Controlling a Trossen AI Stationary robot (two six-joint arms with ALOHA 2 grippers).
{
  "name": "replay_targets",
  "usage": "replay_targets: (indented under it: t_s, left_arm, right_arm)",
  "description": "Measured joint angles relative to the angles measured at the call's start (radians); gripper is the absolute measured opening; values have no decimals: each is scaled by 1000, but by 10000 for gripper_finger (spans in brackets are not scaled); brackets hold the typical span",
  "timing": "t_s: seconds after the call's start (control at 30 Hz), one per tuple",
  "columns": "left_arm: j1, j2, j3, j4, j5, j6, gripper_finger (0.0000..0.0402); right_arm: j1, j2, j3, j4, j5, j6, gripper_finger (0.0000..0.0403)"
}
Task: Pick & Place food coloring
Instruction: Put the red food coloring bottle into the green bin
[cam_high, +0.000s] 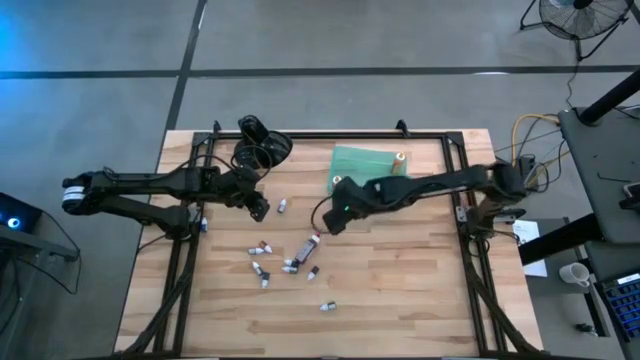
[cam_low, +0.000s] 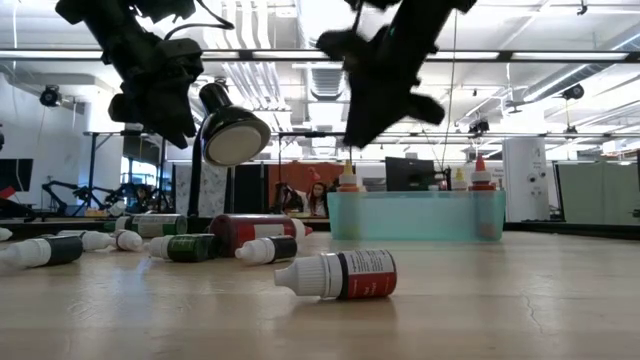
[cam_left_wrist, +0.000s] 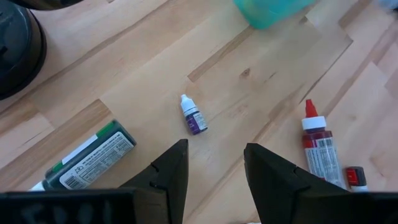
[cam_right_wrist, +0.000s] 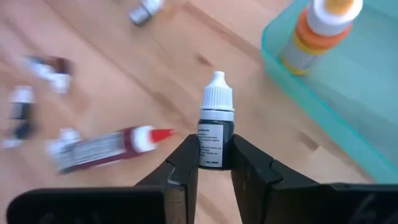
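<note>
Wooden table (cam_high: 400, 290) strewn with small food coloring bottles (cam_high: 262, 248), one dark white-capped bottle (cam_right_wrist: 216, 134) pinched upright in the right hand (cam_right_wrist: 214, 163) beside the teal tray (cam_high: 352, 163), left hand (cam_left_wrist: 214, 171) held part-spread above a purple bottle (cam_left_wrist: 194, 116).

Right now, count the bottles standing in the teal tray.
2. One bottle stands at the teal tray's right corner. Another bottle stands at its left edge, beside the right arm, which may hide more.

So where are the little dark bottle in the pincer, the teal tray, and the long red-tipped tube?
Small dark bottle with white cap (cam_right_wrist: 216, 138): right wrist view, on its label.
Teal plastic tray (cam_right_wrist: 323, 112): right wrist view, on its bare floor.
Long dark-red tube with red tip (cam_right_wrist: 99, 147): right wrist view, on its body.
</note>
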Motion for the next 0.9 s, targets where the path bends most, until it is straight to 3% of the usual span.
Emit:
replay_targets:
  t_s: [0.37,0.63,0.9]
  left_arm:
    - [0,0,0,9,0,-5,129]
    - [0,0,-5,33,0,-6,129]
    - [0,0,-6,37,0,-10,129]
  right_arm:
    - [-56,-222,-27,-109,60,30,69]
    - [-44,-221,-32,-192,-57,39,69]
    - [-44,-222,-32,-179,-242,33,70]
